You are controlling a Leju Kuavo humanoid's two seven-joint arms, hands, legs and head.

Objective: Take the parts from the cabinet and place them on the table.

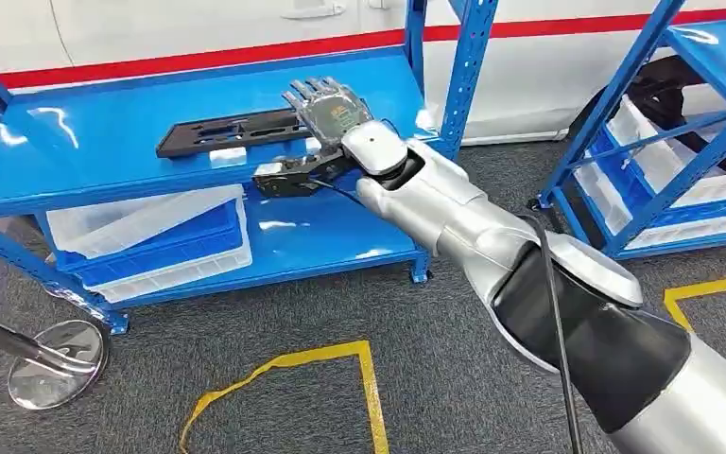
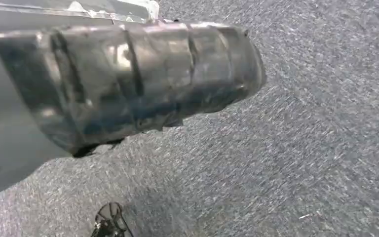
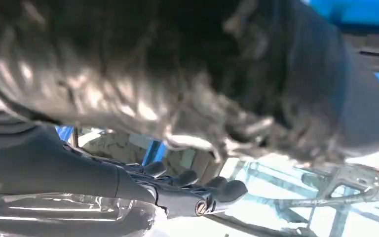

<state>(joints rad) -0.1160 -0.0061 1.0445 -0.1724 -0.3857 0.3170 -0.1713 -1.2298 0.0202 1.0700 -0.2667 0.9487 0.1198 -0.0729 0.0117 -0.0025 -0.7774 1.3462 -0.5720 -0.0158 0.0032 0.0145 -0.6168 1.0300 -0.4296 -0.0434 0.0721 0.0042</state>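
Head view showed my right hand (image 1: 326,106) stretched over the upper shelf (image 1: 104,142) of the blue cabinet, fingers straight and apart, holding nothing, with the fingertips over the right end of the long black part (image 1: 232,130) that lay flat there, though I could not tell if they touched it. To take it well, I judged I should lower the palm, close thumb and fingers across its narrow width, and lift it level so the far end does not drag. My left hand (image 2: 128,79) hung over the grey carpet (image 2: 301,163), and I could not tell how its fingers were.
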